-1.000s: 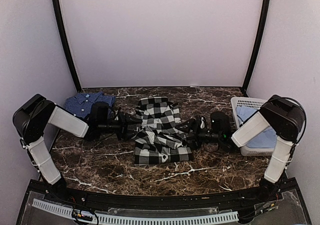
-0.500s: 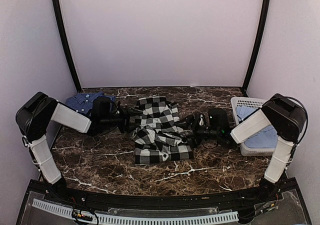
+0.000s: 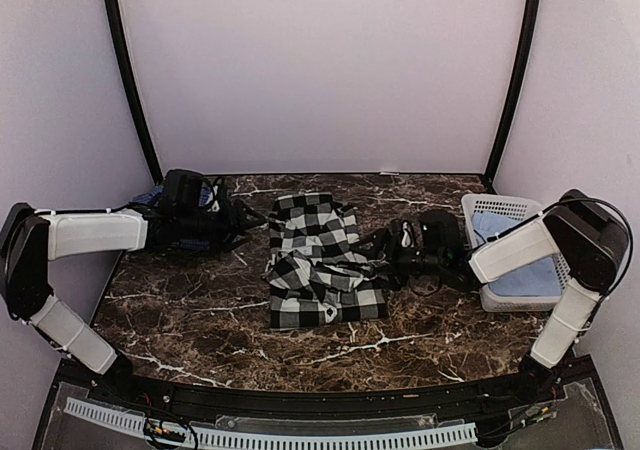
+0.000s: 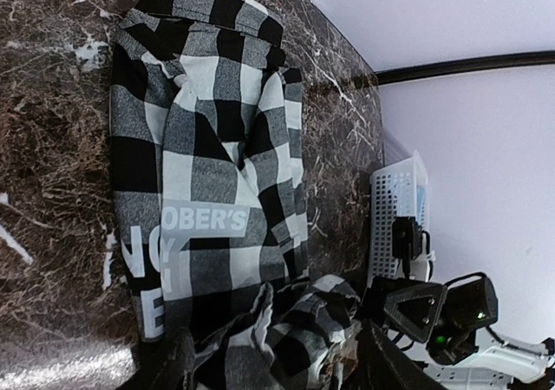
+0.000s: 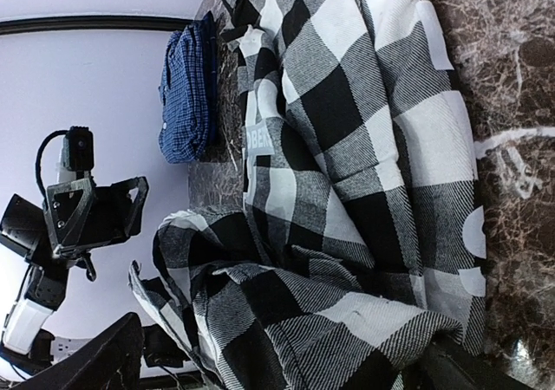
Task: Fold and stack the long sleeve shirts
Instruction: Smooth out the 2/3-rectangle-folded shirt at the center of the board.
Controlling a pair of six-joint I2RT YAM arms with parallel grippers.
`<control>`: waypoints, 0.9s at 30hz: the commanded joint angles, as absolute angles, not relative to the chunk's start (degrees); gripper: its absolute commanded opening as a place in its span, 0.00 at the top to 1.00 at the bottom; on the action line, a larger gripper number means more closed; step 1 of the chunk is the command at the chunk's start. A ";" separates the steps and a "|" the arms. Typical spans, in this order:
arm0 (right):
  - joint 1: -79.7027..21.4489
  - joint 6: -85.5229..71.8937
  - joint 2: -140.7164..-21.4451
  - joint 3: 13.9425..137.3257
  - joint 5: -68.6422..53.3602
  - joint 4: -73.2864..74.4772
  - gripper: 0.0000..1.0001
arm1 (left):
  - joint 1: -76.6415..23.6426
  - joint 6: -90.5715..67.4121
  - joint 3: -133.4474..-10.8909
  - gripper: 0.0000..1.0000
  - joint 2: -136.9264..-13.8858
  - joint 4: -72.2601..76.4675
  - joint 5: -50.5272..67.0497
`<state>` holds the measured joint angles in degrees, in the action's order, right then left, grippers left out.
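The black-and-white checked shirt [image 3: 318,260] lies rumpled in the middle of the marble table, collar toward the back and a bunched sleeve near its right edge [image 5: 286,303]. The dark blue shirt [image 5: 186,87] lies folded at the back left, and the left arm hides most of it in the top view. My left gripper [image 3: 243,228] hovers open just left of the checked shirt with nothing in it. At the shirt's right edge my right gripper [image 3: 381,246] stands wide open, with the bunched cloth [image 4: 321,321] in front of its fingers.
A white slotted basket [image 3: 505,208] with light blue cloth inside stands at the right edge, just behind the right arm. Bare marble lies in front of the shirt [image 3: 300,355]. Walls close in the back and both sides.
The left arm has swung out and back to the left, drawing its gripper off the checked shirt. The right gripper has opened fully and shifted slightly back.
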<state>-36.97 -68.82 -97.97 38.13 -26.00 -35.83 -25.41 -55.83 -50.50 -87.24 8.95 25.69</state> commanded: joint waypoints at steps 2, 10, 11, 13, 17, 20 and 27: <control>-37.47 -59.78 -94.79 40.44 -24.39 -28.59 0.01 | -28.85 -43.15 -46.62 0.38 -77.47 -5.22 22.76; -38.70 -47.93 -93.16 44.31 -20.04 -16.03 0.01 | -39.32 -37.73 -41.44 0.44 -70.86 -10.92 15.88; -38.80 -46.92 -92.81 44.19 -19.96 -15.63 0.01 | -39.87 -36.96 -41.20 0.45 -70.98 -10.77 15.04; -38.95 -45.09 -91.81 43.70 -19.33 -15.18 0.01 | -40.94 -35.82 -41.27 0.45 -71.92 -10.99 13.86; -39.90 -41.43 -89.88 43.61 -16.95 -12.63 0.01 | -42.30 -32.76 -43.43 0.47 -75.84 -11.64 11.11; -40.69 -38.78 -88.19 43.63 -15.85 -11.32 0.01 | -42.79 -30.68 -46.15 0.45 -79.51 -12.65 9.30; -41.22 -35.70 -88.74 44.47 -16.95 -9.11 0.01 | -42.89 -26.71 -52.69 0.43 -86.29 -12.40 5.63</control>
